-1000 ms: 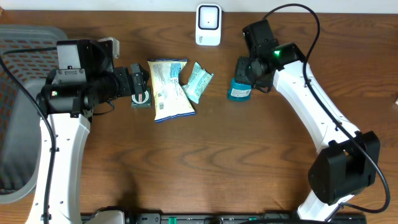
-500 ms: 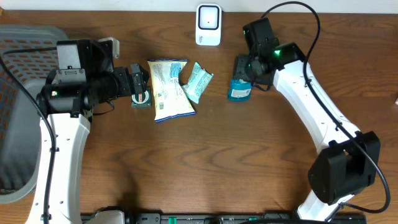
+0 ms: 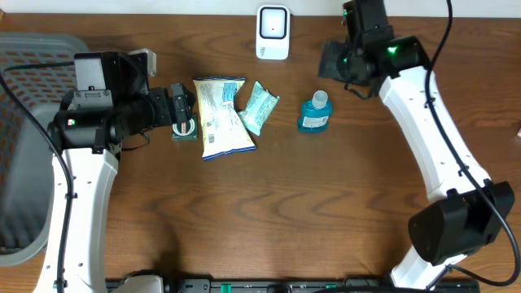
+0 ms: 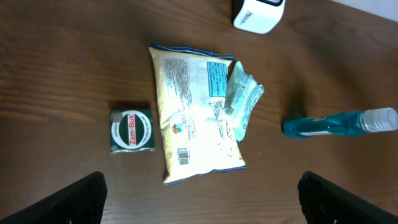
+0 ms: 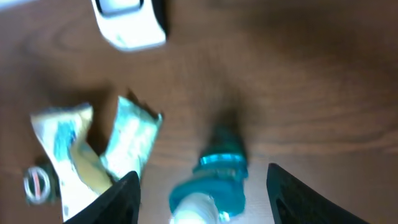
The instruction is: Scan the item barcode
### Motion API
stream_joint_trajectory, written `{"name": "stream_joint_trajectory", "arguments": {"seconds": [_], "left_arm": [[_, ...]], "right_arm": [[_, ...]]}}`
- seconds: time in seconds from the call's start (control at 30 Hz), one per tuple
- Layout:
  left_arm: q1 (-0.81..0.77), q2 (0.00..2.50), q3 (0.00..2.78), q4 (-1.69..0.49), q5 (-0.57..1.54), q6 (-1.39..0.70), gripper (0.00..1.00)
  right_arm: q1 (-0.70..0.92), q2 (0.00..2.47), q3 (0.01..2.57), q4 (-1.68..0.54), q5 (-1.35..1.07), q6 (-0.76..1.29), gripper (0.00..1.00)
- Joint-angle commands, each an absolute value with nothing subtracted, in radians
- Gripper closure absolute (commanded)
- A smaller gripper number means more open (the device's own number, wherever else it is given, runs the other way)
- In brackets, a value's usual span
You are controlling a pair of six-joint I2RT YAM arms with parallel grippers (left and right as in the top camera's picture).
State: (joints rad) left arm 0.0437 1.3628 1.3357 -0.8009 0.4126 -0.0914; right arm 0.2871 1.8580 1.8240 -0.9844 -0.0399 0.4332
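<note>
1. Basket (image 3: pixel 24 122): grey mesh, at the 9 o'clock edge of the table (image 3: pixel 269 212), well apart from the goods.
2. Left gripper (image 3: pixel 181 114): at 9 o'clock of the row of goods. In the wrist view (image 4: pixel 205 205) its fingers (image 4: pixel 81 199) stand wide apart with nothing between them.
3. Green tin (image 3: pixel 186 129) (image 4: pixel 131 130): lies flat, label up, just beside the left gripper and at 9 o'clock of the large pouch. Contact with the gripper cannot be determined from overhead.
4. Large pouch (image 3: pixel 221 118) (image 4: pixel 196 121): flat on the table, printed back uppermost, with a barcode near its 6 o'clock end.
5. Small teal packet (image 3: pixel 259 107) (image 4: pixel 241 99): at 3 o'clock of the pouch, overlapping its edge.
6. Scanner (image 3: pixel 273 32) (image 4: pixel 258 12): white unit at the table's 12 o'clock edge, at 12 o'clock of the packet and apart from it.
7. Blue bottle (image 3: pixel 314 114) (image 4: pixel 339 122) (image 5: pixel 211 180): the item for scanning, on the table at 3 o'clock of the packet and at 5 o'clock of the scanner. It is clear of both grippers. It stands upright.
8. Right gripper (image 3: pixel 334 61) (image 5: pixel 203 186): above the table at 1 o'clock of the bottle and at 3 o'clock of the scanner. Its fingers are spread and hold nothing.
</note>
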Motion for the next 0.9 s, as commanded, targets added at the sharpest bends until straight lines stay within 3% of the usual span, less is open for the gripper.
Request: {"name": "stream_joint_trajectory", "arguments": {"seconds": [0.0, 0.13, 0.27, 0.47, 0.87], "left_arm": [[0.043, 1.365, 1.337, -0.801, 0.406, -0.075, 0.02], [0.043, 1.365, 1.337, -0.800, 0.406, -0.075, 0.02], [0.043, 1.365, 1.337, -0.801, 0.406, -0.075, 0.03], [0.043, 1.365, 1.337, -0.800, 0.406, -0.075, 0.02], [0.043, 1.365, 1.337, -0.800, 0.406, -0.075, 0.02]], "right_arm": [[0.294, 1.857, 1.838, -1.033, -0.153, 0.234, 0.39], [0.311, 1.857, 1.837, -1.126, -0.149, -0.002, 0.34], [0.321, 1.857, 1.837, -1.194, -0.148, -0.115, 0.28], [0.322, 1.858, 1.836, -1.208, -0.149, -0.116, 0.22], [0.323, 1.860, 1.739, -1.132, -0.149, 0.026, 0.27]]}}
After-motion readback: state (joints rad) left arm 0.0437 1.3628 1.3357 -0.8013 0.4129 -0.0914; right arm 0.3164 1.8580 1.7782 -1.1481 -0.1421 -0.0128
